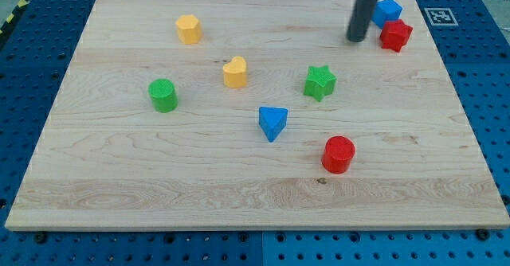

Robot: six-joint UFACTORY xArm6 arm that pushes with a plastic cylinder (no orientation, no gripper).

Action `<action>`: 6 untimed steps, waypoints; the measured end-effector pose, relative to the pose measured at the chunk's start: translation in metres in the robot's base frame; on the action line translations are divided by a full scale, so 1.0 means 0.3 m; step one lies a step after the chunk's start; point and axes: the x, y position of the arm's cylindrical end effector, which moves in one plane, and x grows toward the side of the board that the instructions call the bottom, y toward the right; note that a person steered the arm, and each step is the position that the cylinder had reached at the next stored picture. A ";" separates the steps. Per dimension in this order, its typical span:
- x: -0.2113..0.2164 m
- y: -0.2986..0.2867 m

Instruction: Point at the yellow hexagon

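The yellow hexagon (pixel 189 29) stands near the view's top left of the wooden board (pixel 119 170). My tip (pixel 355 39) is at the view's top right, far to the right of the hexagon. It stands just left of a red block (pixel 395 36) and a blue block (pixel 388 11), not clearly touching either. A second yellow block, heart-shaped (pixel 235 72), sits below and right of the hexagon.
A green cylinder (pixel 163 95) is at the left middle. A green star (pixel 319 82) is right of centre. A blue triangle (pixel 272 123) is near the centre. A red cylinder (pixel 339 154) is lower right. A marker tag (pixel 439 16) lies off the board's top right corner.
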 end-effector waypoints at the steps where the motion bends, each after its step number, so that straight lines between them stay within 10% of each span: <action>1: -0.032 -0.292; 4: -0.173 -1.157; 6: -0.131 -1.161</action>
